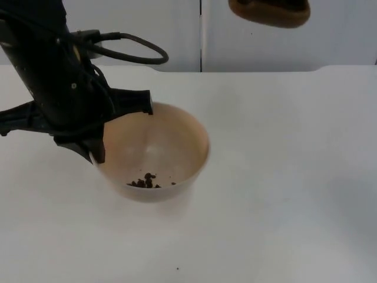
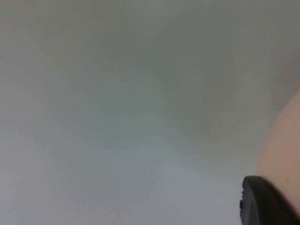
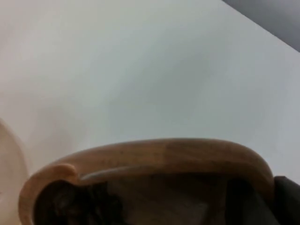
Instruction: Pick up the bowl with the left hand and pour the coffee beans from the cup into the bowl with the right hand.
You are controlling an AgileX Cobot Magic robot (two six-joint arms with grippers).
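Left gripper (image 1: pixel 121 127): clamped on the near-left rim of the bowl (image 1: pixel 154 152), 1 finger at the rim's top edge, the other lower on the outer wall.
Bowl: pale pinkish, directly beside and partly under that gripper; whether its base rests on the white table (image 1: pixel 283 177) or sits slightly raised, I cannot tell. In the left wrist view a curve of its wall (image 2: pixel 283 150) lies next to the black fingertip (image 2: pixel 265 201).
Beans in bowl: a small dark cluster of coffee beans (image 1: pixel 145 181) on the inner slope farthest from the gripper's upper finger; 1 stray speck on the table below the bowl.
Right gripper: at the picture's upper edge in the top view, well apart from the bowl; its fingers cannot be made out, so its grip cannot be told.
Cup (image 3: pixel 154 178): wooden, close in front of the right wrist camera, rim toward the table, dark beans (image 3: pixel 77 204) gathered at its spouted lip. Its underside (image 1: pixel 270 12) also shows in the top view.
Step in hand, as I judge it: the pour is over, and the cup is being taken away.
Doing it well: keep the cup clear of the bowl, set it down gently, keep the bowl steady and level.
Risk: beans spilling over the low rim if the bowl tips.
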